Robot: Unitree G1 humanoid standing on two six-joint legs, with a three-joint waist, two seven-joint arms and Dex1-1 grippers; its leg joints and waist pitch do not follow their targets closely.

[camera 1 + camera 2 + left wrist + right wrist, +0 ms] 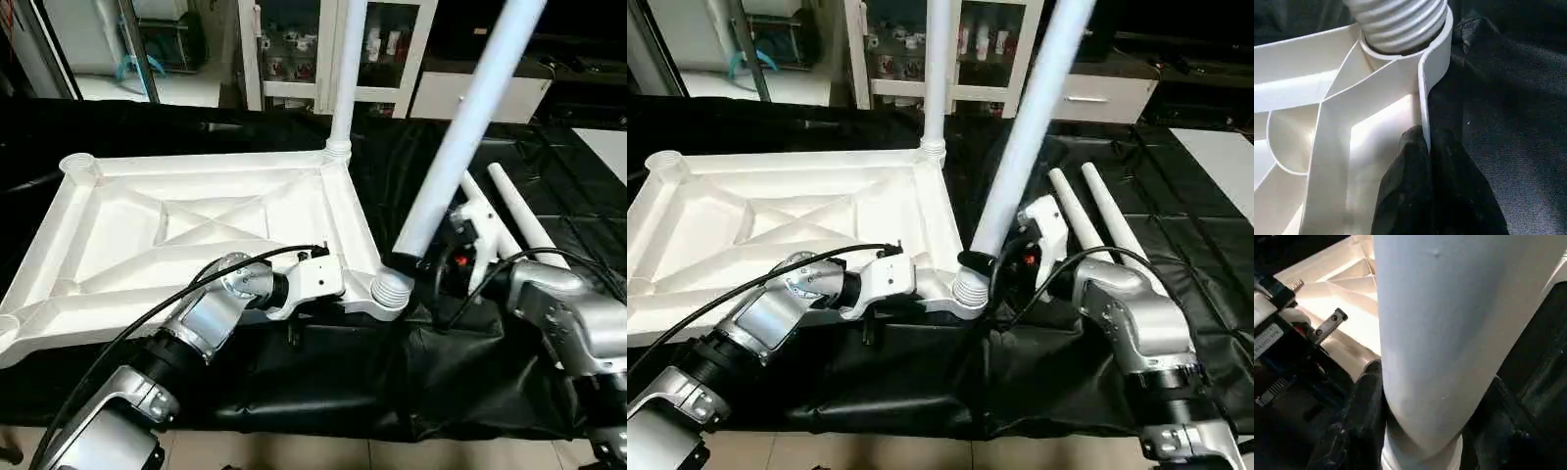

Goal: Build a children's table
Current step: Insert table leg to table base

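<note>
Left gripper (345, 294) was clenched on the near rim of the upturned white table top (127, 230), which lay ribs-up on the black-draped work table (549, 186). In the left eye view, the grip sat at about nine o'clock from the near right corner socket (390, 291). The right gripper (416, 262) was grasping a tilted white leg (470, 127) just above that socket; the leg leaned away toward one o'clock, with its lower end at the socket's ribbed collar. A second leg (346, 73) stood upright in the far right corner socket. Two more legs (524, 220) lay side by side on the black cloth, at three o'clock from the table top.

From the right eye view, the same layout showed, with the far left corner socket (664, 162) open and the loose legs just beyond the right forearm (1132, 323).

Left wrist view: the two black fingers (1405, 191) pinched the thin white rim between them, one inside the top and one on the cloth side, with the threaded socket collar (1400, 24) straight ahead at twelve o'clock.

Right wrist view: the tilted leg ran between the dark fingers (1364, 396), which held it on both sides, and its base met the white collar (1422, 458) at six o'clock.
</note>
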